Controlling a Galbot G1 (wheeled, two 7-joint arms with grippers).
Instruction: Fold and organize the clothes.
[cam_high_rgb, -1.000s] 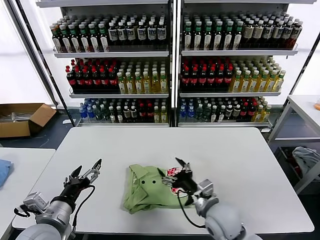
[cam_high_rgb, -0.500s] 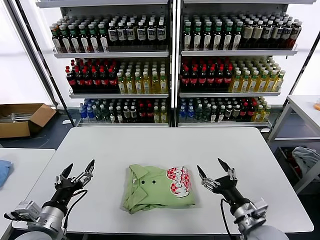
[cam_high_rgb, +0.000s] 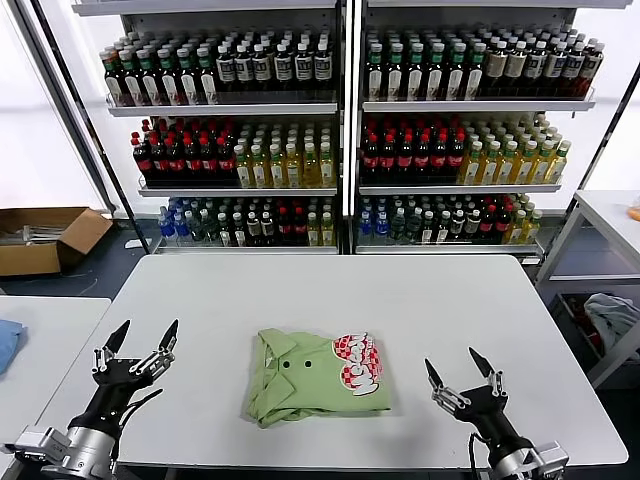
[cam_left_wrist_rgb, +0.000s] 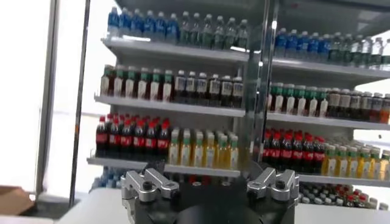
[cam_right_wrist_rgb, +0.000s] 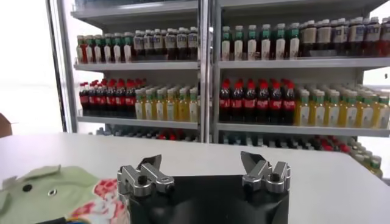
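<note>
Risk of folded green shirt (cam_high_rgb: 318, 376) unfolding if snagged, both hands (cam_high_rgb: 135, 349) (cam_high_rgb: 465, 383) wide open, empty, flanking shirt on tabletop (cam_high_rgb: 330, 290).

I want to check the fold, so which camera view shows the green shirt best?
The head view: the whole green shirt lies folded on the white table, its logo patch on top. The right wrist view shows only part of the shirt. The left wrist view shows none of it.

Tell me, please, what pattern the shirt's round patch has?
Red-and-white checks on the patch; head view shows it best.
</note>
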